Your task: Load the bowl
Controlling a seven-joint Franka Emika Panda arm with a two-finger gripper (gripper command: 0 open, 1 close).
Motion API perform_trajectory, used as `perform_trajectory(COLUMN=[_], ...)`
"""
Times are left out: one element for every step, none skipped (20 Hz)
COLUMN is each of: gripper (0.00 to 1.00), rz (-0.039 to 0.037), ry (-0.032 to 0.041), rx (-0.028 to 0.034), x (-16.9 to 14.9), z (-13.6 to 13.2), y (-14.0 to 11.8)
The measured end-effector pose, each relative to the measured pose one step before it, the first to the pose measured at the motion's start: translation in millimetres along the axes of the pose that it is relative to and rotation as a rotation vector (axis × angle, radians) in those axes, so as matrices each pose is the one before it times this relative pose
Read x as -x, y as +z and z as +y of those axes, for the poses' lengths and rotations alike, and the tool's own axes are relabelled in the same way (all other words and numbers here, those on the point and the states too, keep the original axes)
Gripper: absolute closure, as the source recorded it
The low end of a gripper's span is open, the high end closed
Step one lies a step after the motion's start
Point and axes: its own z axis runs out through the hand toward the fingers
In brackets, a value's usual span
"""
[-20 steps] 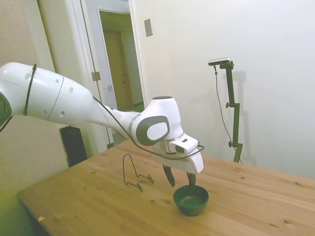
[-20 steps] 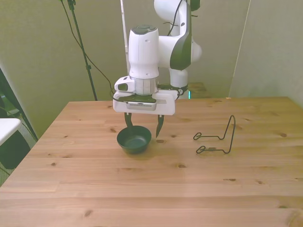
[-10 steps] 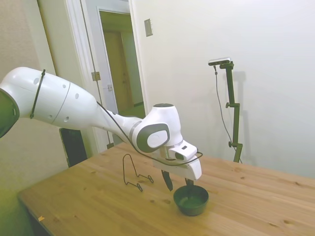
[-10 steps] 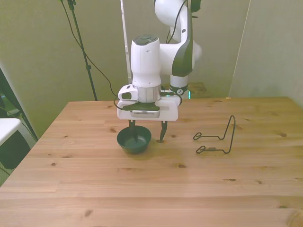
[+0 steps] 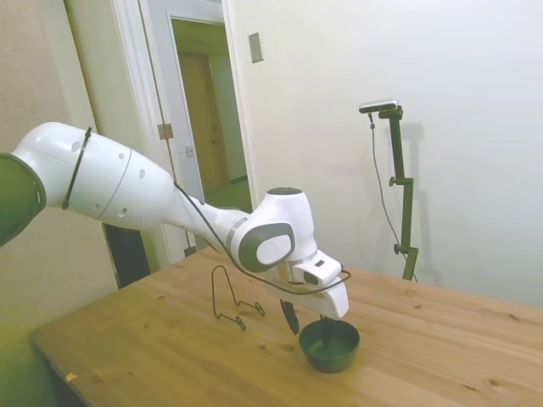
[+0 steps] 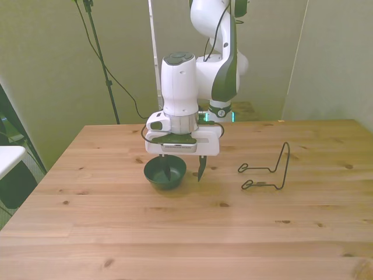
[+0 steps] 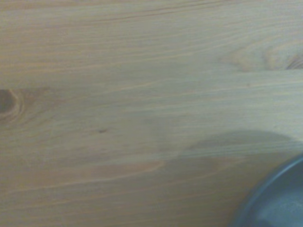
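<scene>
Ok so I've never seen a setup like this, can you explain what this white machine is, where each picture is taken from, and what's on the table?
The white machine is a robot arm ending in a two-fingered claw. One picture is taken from the side of the wooden table, one from across it, and the blurry close-up comes from a camera on the arm's wrist. On the table sit a small dark green bowl and a thin black wire rack, set apart from each other. The claw is open and low over the bowl: one finger reaches inside it, the other hangs just outside its rim, on the rack's side. Nothing is held yet. The close-up shows mostly wood, with the bowl's edge in one corner.
</scene>
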Motion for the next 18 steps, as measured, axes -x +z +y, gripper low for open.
perform_trajectory(gripper=[1.0, 1.0, 1.0, 1.0, 1.0, 1.0, 1.0, 1.0, 1.0, 1.0, 1.0, 1.0, 1.0, 1.0, 1.0, 1.0, 1.0, 1.0], rz=[0.00011, -0.00024, -0.00083, -0.00078, -0.00099, -0.001, -0.00004, 0.00069, 0.00073, 0.00091, 0.00082, 0.00082, 0.00031, -0.00007, -0.00013, -0.00062, -0.00156, -0.00178], ry=[0.00026, 0.00061, 0.00069, -0.0004, -0.00083, -0.00084, -0.00072, -0.00033, 0.00022, 0.00029, 0.00025, 0.00009, 0.00016, 0.00019, -0.00039, -0.00032, -0.00056, 0.0002], rx=[-0.00069, -0.00097, -0.00081, 0.00004, 0.0003, 0.00035, -0.00024, -0.00069, -0.00059, -0.00071, -0.00066, -0.00074, -0.00024, 0.00001, 0.00002, 0.00031, 0.00092, 0.00117], x=[0.05, 0.15, 0.37, 0.62, 0.95, 0.86, 0.44, 0.09, -0.09, -0.13, -0.12, -0.07, -0.05, 0.1, 0.21, 0.47, 0.85, 0.77], z=[-0.06, -0.06, 0.07, -0.02, 0.0, -0.08, -0.27, -0.21, 0.08, 0.11, 0.1, -0.01, 0.03, -0.12, -0.27, -0.33, -0.27, -0.1], y=[-0.27, -0.19, -0.04, 0.12, 0.3, 0.27, -0.18, -0.6, -0.57, -0.71, -0.64, -0.67, -0.24, 0.03, 0.05, 0.28, 0.77, 0.97])
